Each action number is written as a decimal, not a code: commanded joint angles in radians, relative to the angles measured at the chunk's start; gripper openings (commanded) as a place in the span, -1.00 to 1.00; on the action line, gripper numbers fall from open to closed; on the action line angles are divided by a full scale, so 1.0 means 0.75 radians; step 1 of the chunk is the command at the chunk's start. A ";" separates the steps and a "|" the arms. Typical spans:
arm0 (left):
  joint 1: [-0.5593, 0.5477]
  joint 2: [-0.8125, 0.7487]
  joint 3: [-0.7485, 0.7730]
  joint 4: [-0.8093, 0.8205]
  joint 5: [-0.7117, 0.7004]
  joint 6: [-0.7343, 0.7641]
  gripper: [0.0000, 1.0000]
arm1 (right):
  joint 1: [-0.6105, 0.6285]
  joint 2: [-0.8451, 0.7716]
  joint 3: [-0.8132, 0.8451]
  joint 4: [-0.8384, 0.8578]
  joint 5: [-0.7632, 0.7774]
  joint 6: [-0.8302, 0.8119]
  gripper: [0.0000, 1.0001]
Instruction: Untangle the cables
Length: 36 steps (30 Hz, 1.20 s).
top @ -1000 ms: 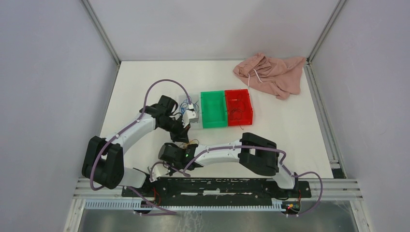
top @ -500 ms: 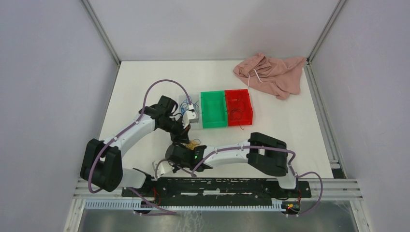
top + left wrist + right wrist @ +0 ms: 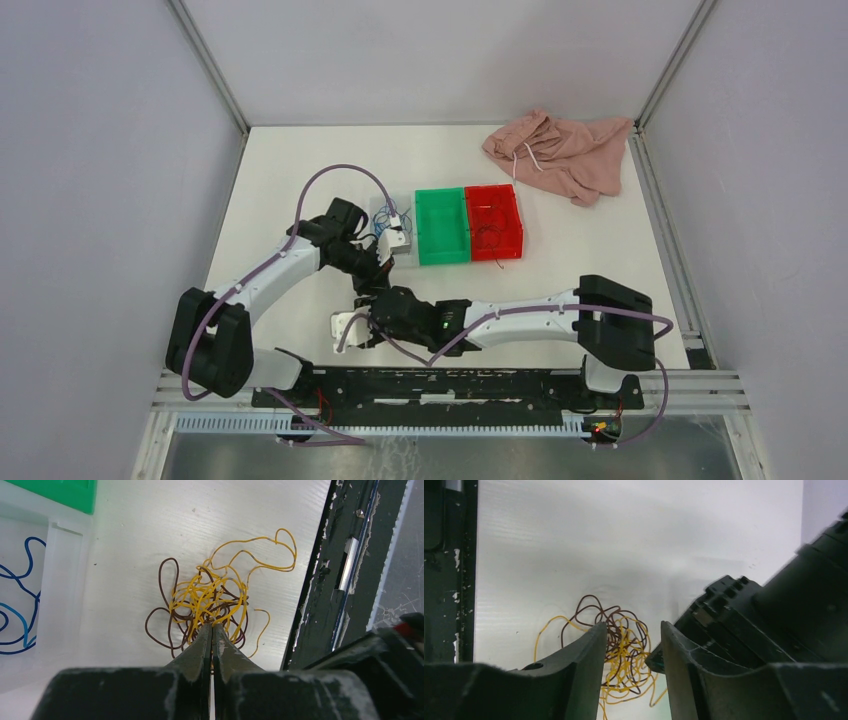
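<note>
One roundish clump of yellow and dark red cables [image 3: 210, 600], with no clear long axis, lies on the table [image 3: 140, 530] at 3 o'clock of the clear bin [image 3: 62, 580], bulging yellow toward 1 o'clock. The left gripper [image 3: 211, 630] has its jaws pressed together at the clump's 6 o'clock edge, and the right gripper [image 3: 633, 627] has its jaws spread. Two blue cables [image 3: 22, 622] lie in the bin.

Robot lab cell: grey walls [image 3: 100, 200], aluminium rails [image 3: 205, 65], white table [image 3: 300, 160]
</note>
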 commanded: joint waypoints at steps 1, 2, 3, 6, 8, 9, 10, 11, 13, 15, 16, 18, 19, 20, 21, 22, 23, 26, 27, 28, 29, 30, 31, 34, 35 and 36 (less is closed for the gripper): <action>-0.013 -0.039 0.000 0.022 0.045 -0.006 -0.93 | -0.003 0.086 0.056 -0.060 -0.062 -0.040 0.08; -0.014 -0.040 0.000 0.022 0.045 -0.011 -0.93 | -0.003 0.111 0.082 -0.079 -0.067 -0.051 0.09; -0.016 -0.042 0.000 0.022 0.045 -0.013 -0.93 | -0.004 0.132 0.100 -0.084 -0.078 -0.061 0.11; -0.015 -0.050 -0.004 0.022 0.044 -0.015 -0.93 | -0.013 0.200 0.173 -0.099 -0.101 -0.088 0.11; -0.020 -0.053 -0.002 0.009 0.045 -0.008 -0.93 | -0.021 0.251 0.230 -0.138 -0.112 -0.111 0.08; -0.020 -0.052 -0.001 0.004 0.047 -0.006 -0.93 | -0.026 0.274 0.254 -0.156 -0.112 -0.123 0.07; -0.022 -0.051 0.001 -0.001 0.048 -0.003 -0.93 | -0.031 0.298 0.280 -0.188 -0.116 -0.137 0.06; -0.022 -0.051 0.003 -0.003 0.049 -0.002 -0.93 | -0.036 0.327 0.309 -0.230 -0.116 -0.157 0.04; -0.022 -0.050 0.004 -0.004 0.055 -0.001 -0.93 | -0.040 0.389 0.386 -0.339 -0.100 -0.186 0.00; -0.024 -0.049 0.006 -0.007 0.061 -0.001 -0.93 | -0.040 0.441 0.435 -0.408 -0.071 -0.211 -0.11; -0.024 -0.049 0.008 -0.011 0.062 0.000 -0.93 | -0.041 0.452 0.443 -0.429 -0.069 -0.215 -0.18; -0.026 -0.047 0.015 -0.021 0.060 0.010 -0.93 | -0.041 0.450 0.437 -0.445 -0.066 -0.217 -0.29; -0.025 -0.047 0.016 -0.026 0.057 0.015 -0.94 | -0.040 0.442 0.430 -0.451 -0.066 -0.222 -0.30; -0.026 -0.045 0.016 -0.027 0.055 0.023 -0.94 | -0.041 0.438 0.423 -0.463 -0.066 -0.229 -0.29; -0.026 -0.045 0.017 -0.029 0.052 0.028 -0.94 | -0.042 0.435 0.426 -0.488 -0.067 -0.234 -0.29; -0.026 -0.043 0.016 -0.030 0.050 0.031 -0.94 | -0.041 0.437 0.438 -0.527 -0.073 -0.242 -0.28; -0.025 -0.040 0.017 -0.030 0.047 0.033 -0.94 | -0.041 0.444 0.462 -0.573 -0.076 -0.251 -0.26; -0.025 -0.037 0.021 -0.031 0.045 0.036 -0.94 | -0.042 0.452 0.486 -0.624 -0.063 -0.266 -0.41; -0.026 -0.037 0.023 -0.031 0.044 0.036 -0.94 | -0.044 0.450 0.489 -0.623 -0.059 -0.270 -0.55; -0.024 -0.039 0.022 -0.031 0.041 0.036 -0.94 | -0.042 0.444 0.489 -0.612 -0.052 -0.268 -0.69; -0.025 -0.042 0.022 -0.031 0.035 0.036 -0.94 | -0.042 0.437 0.487 -0.595 -0.043 -0.262 -0.86; -0.025 -0.046 0.019 -0.031 0.032 0.037 -0.94 | -0.044 0.425 0.478 -0.566 -0.030 -0.252 -0.97; -0.025 -0.050 0.017 -0.031 0.028 0.041 -0.94 | -0.042 0.405 0.461 -0.527 -0.012 -0.243 -0.99; -0.027 -0.059 0.010 -0.030 0.025 0.044 -0.94 | -0.045 0.335 0.402 -0.415 0.032 -0.225 -0.99; -0.026 -0.060 0.010 -0.032 0.025 0.044 -0.94 | -0.045 0.307 0.381 -0.381 0.042 -0.218 -0.99; -0.027 -0.059 0.009 -0.032 0.025 0.045 -0.94 | -0.048 0.273 0.353 -0.340 0.048 -0.198 -0.99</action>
